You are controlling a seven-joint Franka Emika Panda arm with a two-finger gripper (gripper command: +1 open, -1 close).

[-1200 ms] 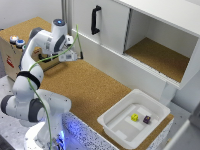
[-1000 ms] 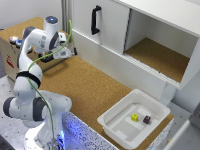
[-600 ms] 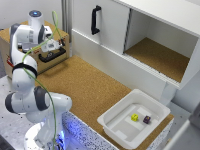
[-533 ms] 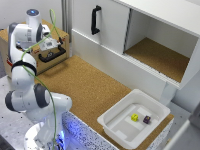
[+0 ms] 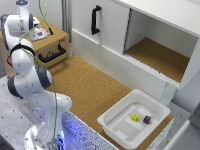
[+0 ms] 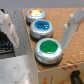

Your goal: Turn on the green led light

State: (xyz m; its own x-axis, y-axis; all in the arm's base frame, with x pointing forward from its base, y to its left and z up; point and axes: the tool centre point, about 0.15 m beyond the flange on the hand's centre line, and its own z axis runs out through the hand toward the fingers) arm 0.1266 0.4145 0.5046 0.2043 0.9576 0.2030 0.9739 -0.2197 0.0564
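Your gripper (image 6: 41,22) stands wide over the buttons; centre one finger (image 6: 69,25) on the green button (image 6: 48,48), then press straight down.

One camera looks down from high up over the whole cork table (image 5: 95,90). The other hangs close above the buttons' box (image 6: 60,30), seen by both.

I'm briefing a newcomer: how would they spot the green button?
Find the wooden box at the exterior view's left, under the gripper. Three round buttons sit in a row on its top. The green button is at one end, beside the blue button.
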